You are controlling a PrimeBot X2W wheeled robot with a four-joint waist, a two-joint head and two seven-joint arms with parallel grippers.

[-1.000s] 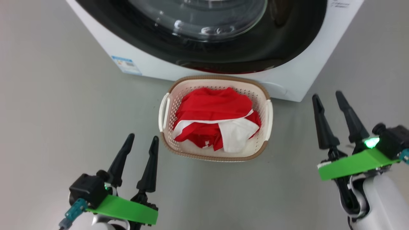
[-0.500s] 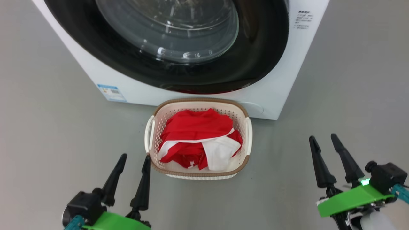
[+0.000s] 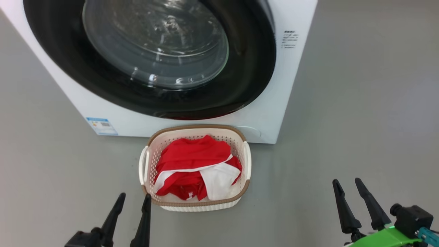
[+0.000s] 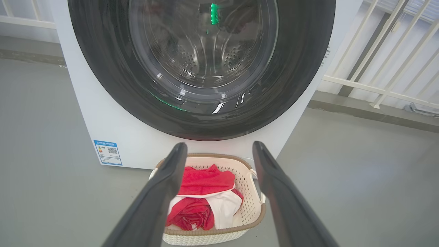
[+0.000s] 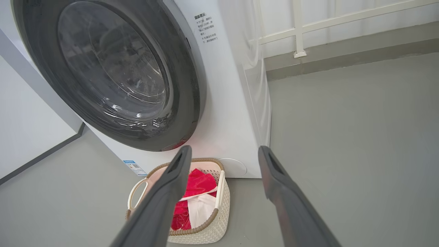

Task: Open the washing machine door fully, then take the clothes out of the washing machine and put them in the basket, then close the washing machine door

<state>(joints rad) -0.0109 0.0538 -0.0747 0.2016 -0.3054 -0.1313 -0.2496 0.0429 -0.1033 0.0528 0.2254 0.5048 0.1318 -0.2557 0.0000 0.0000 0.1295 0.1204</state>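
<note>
Red clothes (image 3: pixel 192 168) bunched inside basket (image 3: pixel 195 203), parked just in front of washing machine (image 3: pixel 295 85) for a short drop. Behind basket, washing machine door (image 3: pixel 253 68) shut flush. Near basket, left pincer (image 3: pixel 134 195); well apart, right pincer (image 3: pixel 347 181). Both spread, empty, probably done.

clothes (image 3: pixel 192 161) in basket (image 3: pixel 192 207) | basket on floor (image 3: pixel 360 103) — just before washer (image 3: pixel 264 113), below door (image 3: pixel 250 68) | left gripper (image 3: pixel 134 195) near basket's left — right gripper (image 3: pixel 347 180) well right

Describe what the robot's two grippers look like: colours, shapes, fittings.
The left gripper and the right gripper each have two long black fingers tapering to points. The right one's base carries a bright green plate, a black boxy block and a teal connector.
</note>
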